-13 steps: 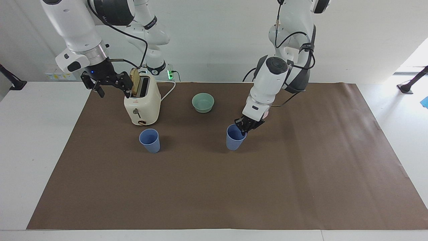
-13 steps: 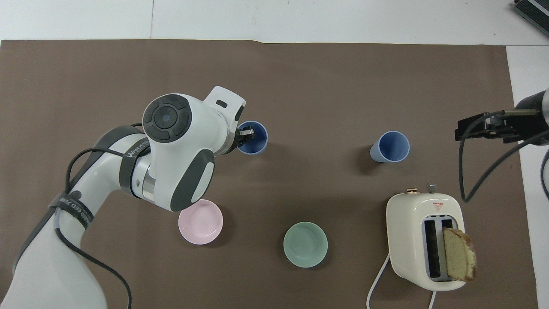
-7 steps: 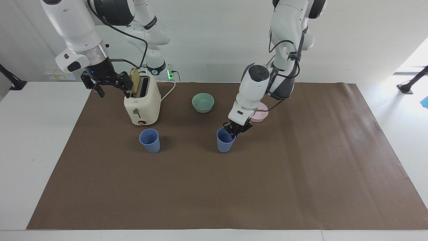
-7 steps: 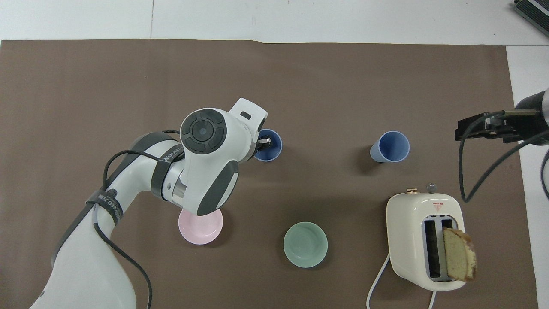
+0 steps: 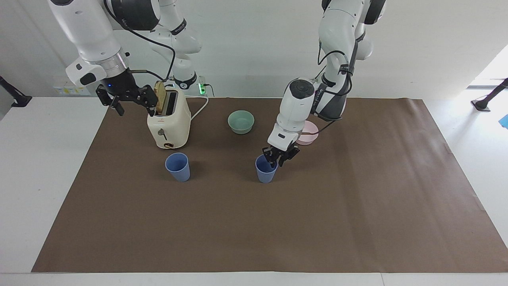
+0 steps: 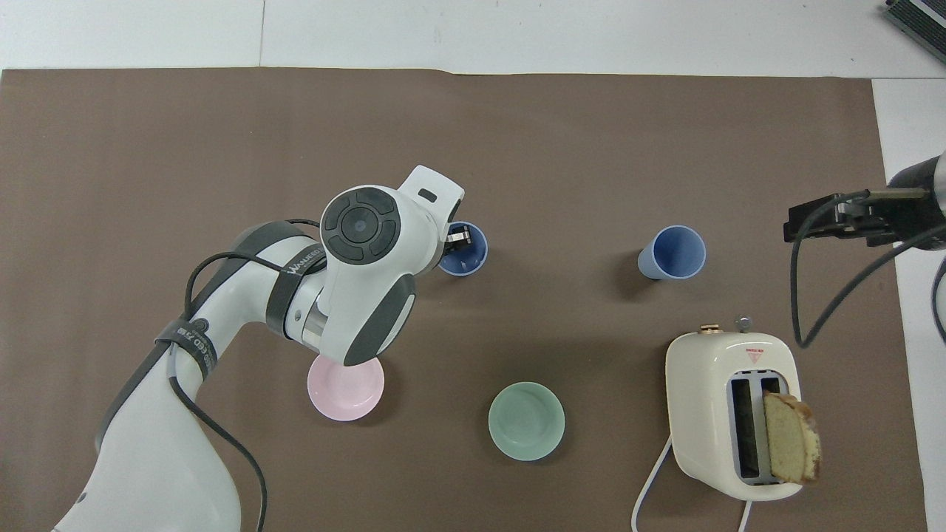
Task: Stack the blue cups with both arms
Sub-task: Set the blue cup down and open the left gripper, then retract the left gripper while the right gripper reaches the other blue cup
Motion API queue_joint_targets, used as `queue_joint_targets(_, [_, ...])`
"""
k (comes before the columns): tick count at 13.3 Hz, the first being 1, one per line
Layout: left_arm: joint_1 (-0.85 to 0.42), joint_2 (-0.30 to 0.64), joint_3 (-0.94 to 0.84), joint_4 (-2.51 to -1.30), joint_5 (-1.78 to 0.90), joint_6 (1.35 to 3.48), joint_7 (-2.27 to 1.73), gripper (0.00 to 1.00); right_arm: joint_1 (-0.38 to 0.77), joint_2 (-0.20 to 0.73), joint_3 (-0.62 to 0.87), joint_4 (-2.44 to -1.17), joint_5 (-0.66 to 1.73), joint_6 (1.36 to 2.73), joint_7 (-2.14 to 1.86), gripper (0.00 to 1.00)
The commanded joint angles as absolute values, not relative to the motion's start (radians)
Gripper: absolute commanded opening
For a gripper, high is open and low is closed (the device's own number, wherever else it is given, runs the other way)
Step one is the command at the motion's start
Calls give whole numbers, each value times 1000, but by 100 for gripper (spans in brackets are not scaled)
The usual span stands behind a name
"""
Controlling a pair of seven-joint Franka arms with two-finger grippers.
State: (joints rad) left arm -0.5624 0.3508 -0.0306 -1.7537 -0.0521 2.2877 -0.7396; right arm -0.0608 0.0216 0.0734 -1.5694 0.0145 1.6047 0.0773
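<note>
Where the facing view shows the left gripper (image 5: 276, 158), its jaws are letting go of the rim of one blue cup (image 5: 265, 171) standing on the desk (image 5: 254, 222). From overhead, the other blue cup (image 6: 672, 253) stands toward the right arm's end, farther from the robots than the toaster (image 6: 733, 411); the right gripper (image 6: 831, 219) waits, jaws spread.

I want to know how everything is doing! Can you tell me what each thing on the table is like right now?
Blue cup being released: upright, left gripper opening to let go of its rim.
Other blue cup: upright, empty, standing alone by the toaster.
Toaster: bread slice sticking up from one slot.
Mint-green bowl: upright, empty.
Pink bowl: upright, empty.
Right gripper: open, waiting beside the toaster.
</note>
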Motion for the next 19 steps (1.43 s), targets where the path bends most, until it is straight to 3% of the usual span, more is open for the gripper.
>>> queue_joint_targets(1, [-539,293,-11,-1724,3,2189,-749,100,-74,9,81,-1580,32,1603,91,100])
queue_joint_targets(9, [-281,63,-14,-1837,-8,2005,-355,100,-72,-14,83,-1617,37,1614,89,100])
queue_joint_targets(14, [-123,-6,-14,-1891,-44,1942,-82,100,-66,-5,83,-1814,35,1820,87,100])
queue_joint_targets(17, [-77,-14,-11,-1879,-38,1876,93,100,-58,96,83,-1833,35,1890,90,100])
queue_joint_targets(19, [-80,-21,-11,-1847,-5,1846,97,100,-39,101,84,-1870,34,1951,92,100])
